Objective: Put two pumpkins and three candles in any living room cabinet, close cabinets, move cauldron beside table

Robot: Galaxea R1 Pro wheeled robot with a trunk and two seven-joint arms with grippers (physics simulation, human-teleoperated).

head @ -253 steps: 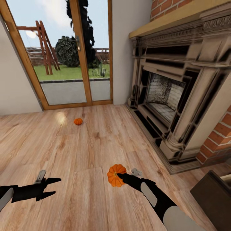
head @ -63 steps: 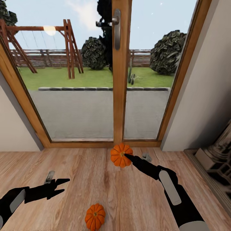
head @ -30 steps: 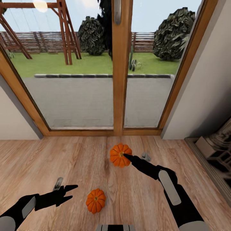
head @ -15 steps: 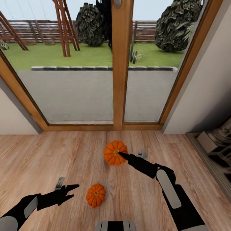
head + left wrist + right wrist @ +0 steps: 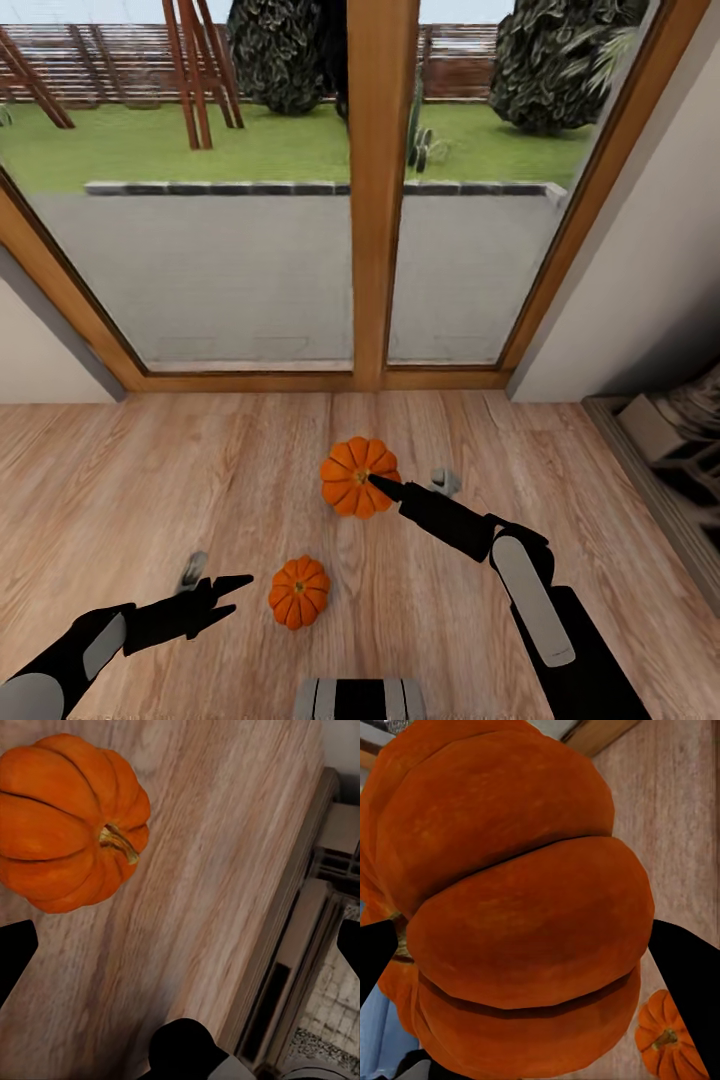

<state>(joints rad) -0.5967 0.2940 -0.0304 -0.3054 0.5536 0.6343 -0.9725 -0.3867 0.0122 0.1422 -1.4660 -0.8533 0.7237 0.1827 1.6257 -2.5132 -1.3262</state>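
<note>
We hold 1 pumpkin [image 5: 359,476] clamped in right gripper [image 5: 380,487], raised near glass door [image 5: 380,200]; 2nd pumpkin [image 5: 299,592] on floor [image 5: 150,480] just beside left gripper [image 5: 236,592], jaws spread; we should straddle ribs squarely, close gently, lift straight

1. Left arm [image 5: 100,640]: glossy black shell with a pale grey oval panel.
2. Right arm [image 5: 530,590]: the same black, with a long grey panel.
3. Both grippers: slim, pointed black fingers [image 5: 232,582].
</note>
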